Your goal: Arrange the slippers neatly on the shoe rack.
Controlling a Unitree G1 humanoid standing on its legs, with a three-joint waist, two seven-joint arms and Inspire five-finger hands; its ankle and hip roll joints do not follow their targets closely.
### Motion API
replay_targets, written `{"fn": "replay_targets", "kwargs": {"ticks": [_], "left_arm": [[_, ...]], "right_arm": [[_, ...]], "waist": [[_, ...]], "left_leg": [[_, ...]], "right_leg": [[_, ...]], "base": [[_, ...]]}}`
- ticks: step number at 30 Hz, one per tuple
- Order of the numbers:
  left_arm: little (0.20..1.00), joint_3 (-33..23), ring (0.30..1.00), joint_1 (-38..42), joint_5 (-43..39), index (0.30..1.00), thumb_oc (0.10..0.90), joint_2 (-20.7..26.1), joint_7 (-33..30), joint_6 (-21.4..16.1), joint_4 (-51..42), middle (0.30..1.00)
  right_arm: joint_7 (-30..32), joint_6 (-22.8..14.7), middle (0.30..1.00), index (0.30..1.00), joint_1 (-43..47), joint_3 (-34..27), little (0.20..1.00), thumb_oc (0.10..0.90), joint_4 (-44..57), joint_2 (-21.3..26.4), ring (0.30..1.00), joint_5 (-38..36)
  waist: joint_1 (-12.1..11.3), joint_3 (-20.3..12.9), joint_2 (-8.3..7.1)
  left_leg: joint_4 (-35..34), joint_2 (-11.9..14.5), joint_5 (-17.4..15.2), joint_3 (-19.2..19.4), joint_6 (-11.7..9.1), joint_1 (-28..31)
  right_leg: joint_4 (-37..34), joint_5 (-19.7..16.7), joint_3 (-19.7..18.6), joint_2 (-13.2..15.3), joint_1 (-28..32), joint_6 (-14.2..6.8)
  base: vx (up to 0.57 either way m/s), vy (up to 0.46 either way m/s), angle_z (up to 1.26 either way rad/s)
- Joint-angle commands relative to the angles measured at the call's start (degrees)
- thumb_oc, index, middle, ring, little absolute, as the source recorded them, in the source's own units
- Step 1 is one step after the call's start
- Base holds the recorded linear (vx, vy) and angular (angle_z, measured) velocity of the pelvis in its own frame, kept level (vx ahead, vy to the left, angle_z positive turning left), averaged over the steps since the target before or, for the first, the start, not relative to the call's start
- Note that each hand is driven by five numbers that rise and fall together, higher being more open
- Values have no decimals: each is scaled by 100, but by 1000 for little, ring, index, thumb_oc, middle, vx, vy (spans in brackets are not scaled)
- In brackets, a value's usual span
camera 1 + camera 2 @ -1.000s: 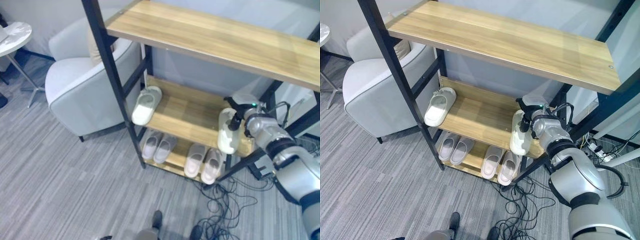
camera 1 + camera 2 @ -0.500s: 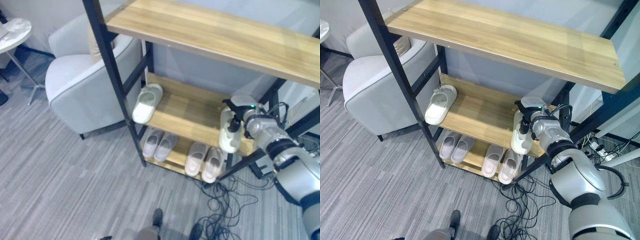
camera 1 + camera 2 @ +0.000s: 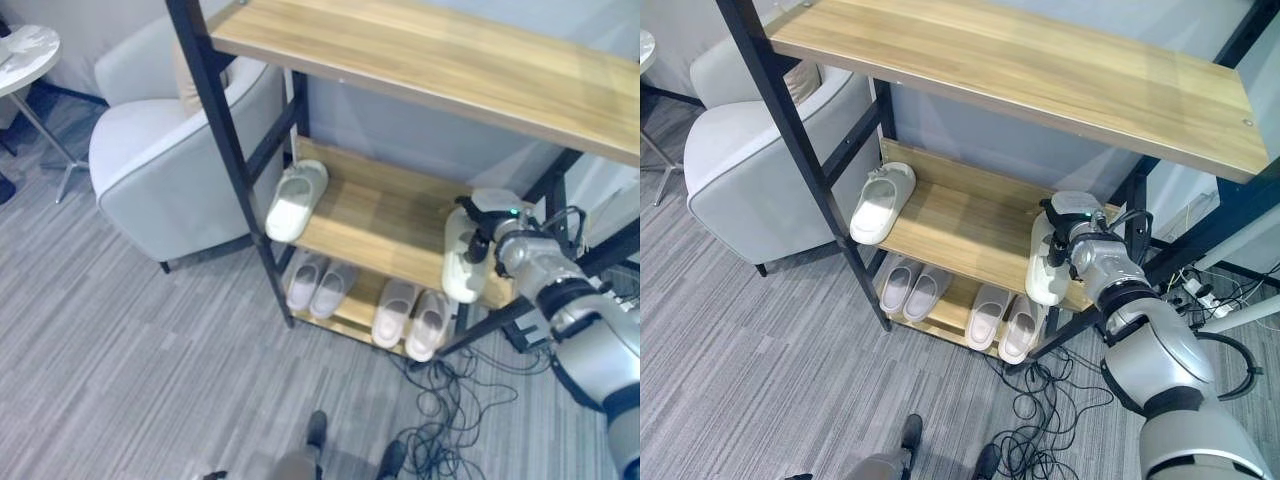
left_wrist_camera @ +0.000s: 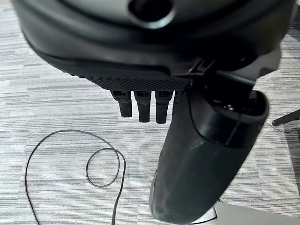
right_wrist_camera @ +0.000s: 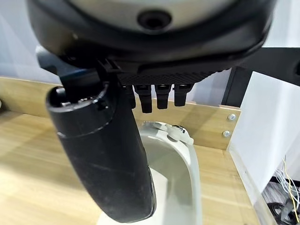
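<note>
My right hand [image 3: 1068, 243] is open at a white slipper [image 3: 458, 268] at the right end of the shoe rack's middle shelf [image 3: 380, 220]. The slipper's toe hangs past the shelf's front edge. In the right wrist view my thumb [image 5: 103, 154] lies along the slipper [image 5: 180, 183], above the wooden shelf. A second white slipper [image 3: 296, 200] lies at the shelf's left end. Two pairs of pale slippers [image 3: 318, 285] [image 3: 412, 315] sit side by side on the bottom shelf. My left hand [image 4: 206, 154] hangs over the grey carpet with relaxed fingers and holds nothing.
The rack's wooden top shelf [image 3: 430, 60] overhangs the middle shelf, and a black upright [image 3: 225, 140] stands at its front left. A grey armchair [image 3: 160, 150] sits left of the rack, beside a small round table [image 3: 25, 50]. Cables [image 3: 450, 400] lie on the floor under the right end.
The whole picture has shifted slightly. My right hand and the slipper stay at the right end of the middle shelf, the hand a little lower.
</note>
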State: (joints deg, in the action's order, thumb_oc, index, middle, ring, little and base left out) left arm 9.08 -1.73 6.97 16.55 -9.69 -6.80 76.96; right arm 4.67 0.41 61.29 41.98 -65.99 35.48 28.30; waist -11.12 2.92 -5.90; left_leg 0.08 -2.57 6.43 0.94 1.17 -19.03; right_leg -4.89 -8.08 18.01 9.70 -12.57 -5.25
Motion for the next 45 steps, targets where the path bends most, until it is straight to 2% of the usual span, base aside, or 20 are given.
{"fn": "replay_targets", "kwargs": {"ticks": [1, 5, 6, 7, 12, 14, 16, 19, 21, 22, 23, 24, 25, 30, 31, 32, 36, 39, 45], "left_arm": [[900, 204, 900, 242, -140, 900, 800, -81, -207, -49, 204, 900], [900, 208, 900, 265, -157, 900, 800, -72, -252, -65, 196, 900], [900, 208, 900, 266, -156, 900, 800, -69, -260, -63, 194, 900], [900, 199, 900, 269, -160, 900, 800, -64, -267, -62, 193, 900], [900, 169, 900, 265, -152, 900, 800, -44, -272, -52, 215, 900], [900, 115, 900, 254, -156, 900, 800, -73, -305, -47, 218, 900], [900, 97, 900, 253, -138, 900, 800, -81, -318, -55, 212, 900], [900, 40, 900, 246, -83, 900, 800, -141, -343, -90, 117, 900], [900, 47, 900, 254, -40, 900, 800, -152, -353, -106, 99, 900], [900, 50, 900, 280, 25, 900, 800, -180, -415, -118, 48, 900], [900, 62, 900, 282, 25, 900, 800, -166, -415, -117, 47, 900], [900, 73, 900, 294, 32, 900, 800, -171, -430, -137, 23, 900], [900, 106, 900, 319, 135, 900, 800, -161, -448, -158, -20, 900], [900, 186, 900, 432, 180, 900, 800, -112, -557, -219, -95, 900], [900, 241, 900, 451, 198, 900, 800, -136, -593, -234, -105, 900], [900, 362, 900, 499, 213, 900, 800, -88, -633, -289, -95, 900], [900, 414, 900, 590, 149, 900, 800, -35, -700, -327, -88, 900], [900, 506, 900, 623, 116, 900, 800, -25, -785, -348, -42, 900], [900, 545, 900, 679, 68, 900, 800, 16, -856, -350, 39, 900]], "right_arm": [[626, 98, 900, 900, 1055, -8, 900, 800, 67, 848, 900, 273], [666, 98, 900, 900, 1059, -51, 900, 800, 94, 842, 900, 220], [687, 109, 561, 561, 1039, -53, 561, 574, 72, 853, 561, 224], [640, 82, 300, 300, 1008, -25, 300, 400, 92, 874, 300, 208], [656, 51, 300, 300, 975, -99, 300, 400, 317, 933, 300, 100], [794, 29, 300, 300, 751, -309, 300, 400, 1022, 1021, 300, 130], [815, 17, 300, 300, 615, -403, 300, 400, 1238, 1054, 300, 171], [1121, -120, 300, 300, -44, -1110, 300, 400, 2519, 1185, 300, 91], [1204, -134, 300, 300, -213, -1231, 300, 400, 2836, 1209, 300, 241], [1450, -250, 300, 300, -518, -1795, 300, 400, 3583, 1036, 300, 63], [1439, -242, 300, 300, -554, -1834, 300, 400, 3613, 1043, 300, 70], [1502, -264, 300, 300, -599, -1806, 300, 400, 3687, 1023, 300, 209], [1650, -197, 300, 300, -523, -1722, 300, 400, 4008, 1035, 300, 845], [1805, -157, 300, 300, -182, -1520, 300, 400, 4111, 888, 300, 1270], [2081, -127, 300, 300, -170, -1524, 300, 400, 3993, 768, 300, 1401], [2165, 3, 300, 300, 128, -1169, 300, 400, 3506, 729, 300, 1652], [2265, 39, 300, 300, 632, -847, 300, 400, 3059, 694, 300, 1657], [2556, 106, 300, 300, 858, -765, 300, 400, 2654, 629, 300, 1540], [2626, 84, 300, 300, 1295, -444, 300, 400, 2248, 663, 300, 1404]], "waist": [[-178, 280, 76], [-201, 306, 58], [-210, 317, 41], [-210, 322, 30], [-202, 352, 0], [-190, 408, -3], [-173, 407, -10], [-150, 487, 9], [-154, 491, 5], [-171, 537, 14], [-175, 532, -1], [-192, 535, -7], [-263, 575, -19], [-380, 635, -77], [-419, 653, -86], [-550, 689, -128], [-632, 733, -199], [-741, 781, -266], [-835, 852, -371]], "left_leg": [[-508, -77, -171, -294, -146, 477], [-508, -80, -167, -326, -143, 459], [-508, -86, -166, -342, -140, 461], [-508, -89, -164, -352, -141, 460], [-508, -101, -161, -375, -131, 447], [-508, -94, -191, -365, -125, 484], [-508, -103, -179, -372, -115, 465], [-508, -95, -226, -370, -93, 518], [-508, -104, -207, -378, -82, 496], [-508, -97, -246, -380, -72, 519], [-508, -107, -220, -386, -67, 501], [-508, -109, -224, -390, -62, 494], [-508, -93, -267, -390, -65, 519], [-508, -104, -216, -439, -60, 454], [-508, -111, -218, -465, -55, 452], [-508, -119, -234, -524, -63, 436], [-508, -131, -207, -595, -73, 370], [-508, -171, -163, -717, -81, 273], [-502, -206, -133, -851, -86, 178]], "right_leg": [[-11, -109, -12, 87, 563, -401], [-11, -117, 14, 82, 567, -400], [-11, -121, 32, 82, 576, -404], [-11, -120, 44, 82, 580, -407], [-11, -124, 56, 78, 582, -410], [-11, -121, 45, 69, 618, -412], [-11, -136, 52, 77, 604, -416], [-11, -148, 54, 81, 651, -422], [-11, -155, 58, 88, 631, -429], [-11, -142, 54, 81, 651, -430], [-11, -156, 61, 89, 638, -431], [-11, -152, 73, 92, 633, -431], [-11, -112, 71, 72, 660, -431], [-11, -127, 115, 71, 635, -428], [-11, -130, 126, 68, 642, -428], [-11, -122, 167, 60, 655, -441], [-11, -146, 221, 59, 641, -453], [-11, -169, 330, 62, 633, -467], [-11, -215, 456, 77, 635, -482]], "base": [[-11, -12, 4], [-1, -8, 8], [7, -6, 9], [7, -10, 8], [1, -3, 2], [0, 0, 0], [0, 0, 0], [0, 0, 0], [0, 0, 0], [0, 0, 0], [0, 0, 0], [0, 0, 0], [0, 0, 0], [-17, -3, 3], [1, -3, 12], [-10, 2, 18], [-8, 3, 18], [-1, 21, 21], [11, 26, 19]]}}
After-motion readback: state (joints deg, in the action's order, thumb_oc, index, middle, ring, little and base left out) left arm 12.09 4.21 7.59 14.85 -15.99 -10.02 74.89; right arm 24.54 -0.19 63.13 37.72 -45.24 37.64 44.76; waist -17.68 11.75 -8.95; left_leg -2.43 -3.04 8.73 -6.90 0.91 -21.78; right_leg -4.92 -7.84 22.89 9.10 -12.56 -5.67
